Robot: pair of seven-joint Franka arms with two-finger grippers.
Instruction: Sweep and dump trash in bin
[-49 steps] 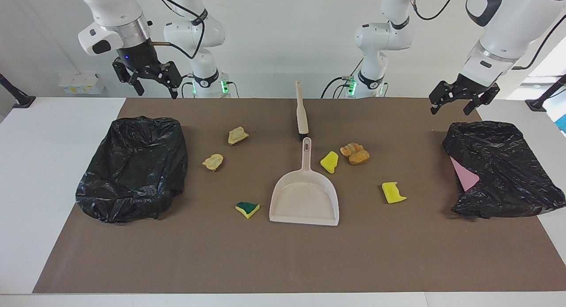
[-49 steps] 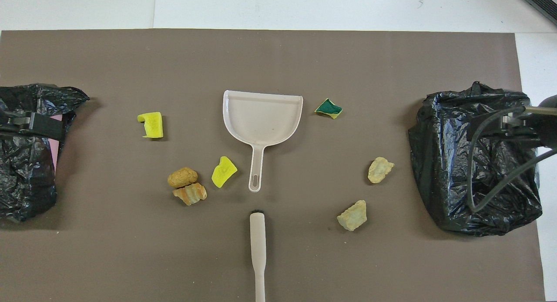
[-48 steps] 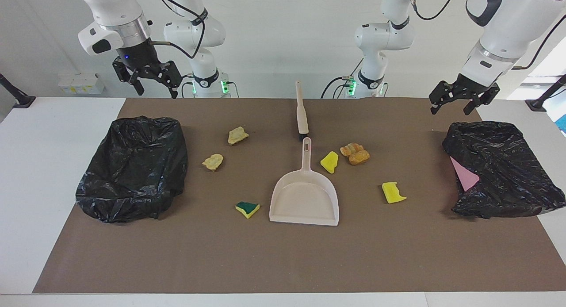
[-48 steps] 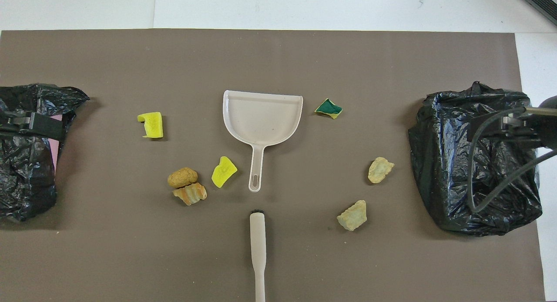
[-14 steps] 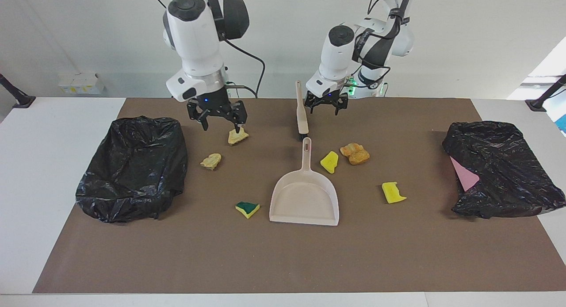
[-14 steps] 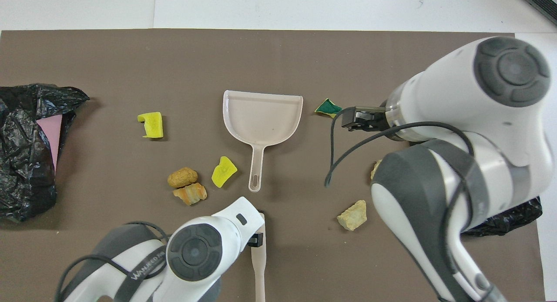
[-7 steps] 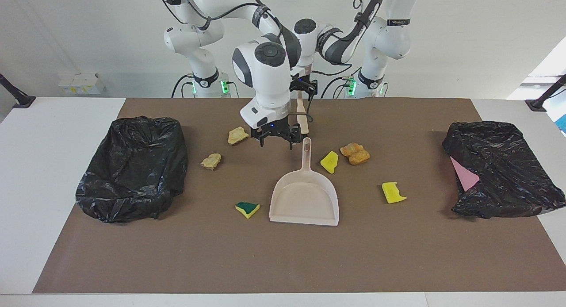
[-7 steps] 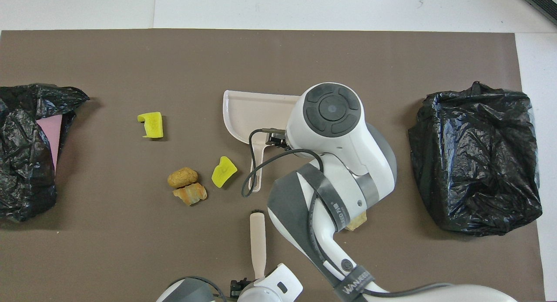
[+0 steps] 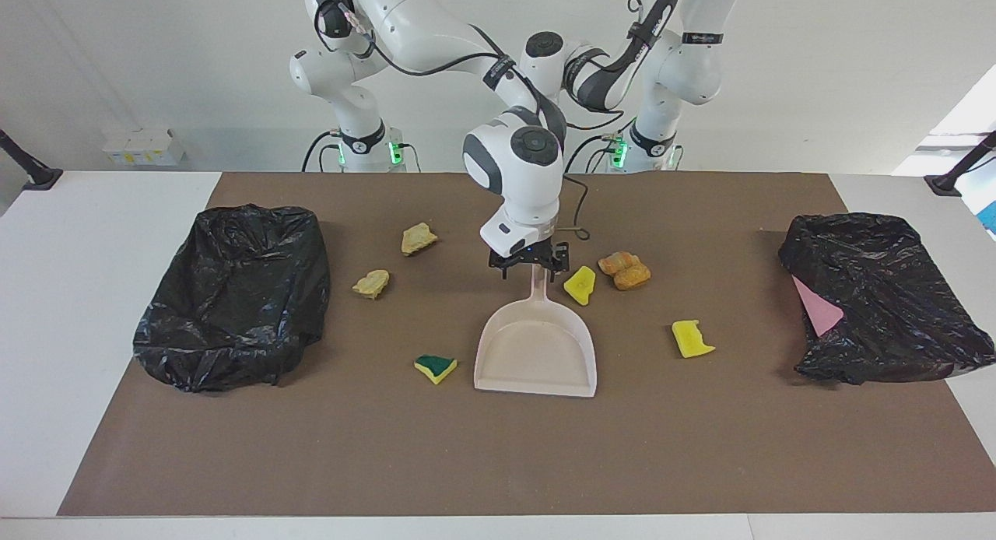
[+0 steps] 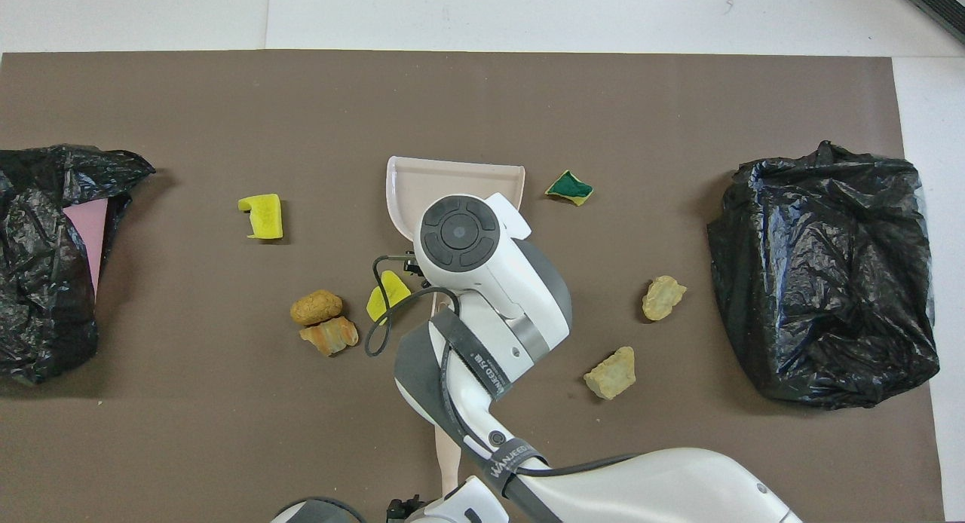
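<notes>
Grasp of beige plastic dustpan (image 9: 535, 353): my right pincer (image 9: 529, 269) is spread astride its handle, so I centre it and close squarely. Yellow sponge and tan bread-like trash scraps (image 9: 580, 285) lie scattered around it on the brown desk (image 9: 311, 447). My left pincer (image 10: 407, 508) is at the beige hand brush (image 10: 446, 459); I cannot tell its state.

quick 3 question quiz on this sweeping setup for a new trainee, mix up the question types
1. True or false: a scrap already lies in the dustpan.
2. The open right gripper is low over which thing? A) a black bin bag B) the dustpan handle C) the green-and-yellow sponge
3. How many trash scraps lie loose on the brown mat?

Key:
1. False, the pan is empty.
2. B.
3. Seven: three yellow or green-and-yellow sponge pieces, two tan lumps, two orange-brown lumps.
</notes>
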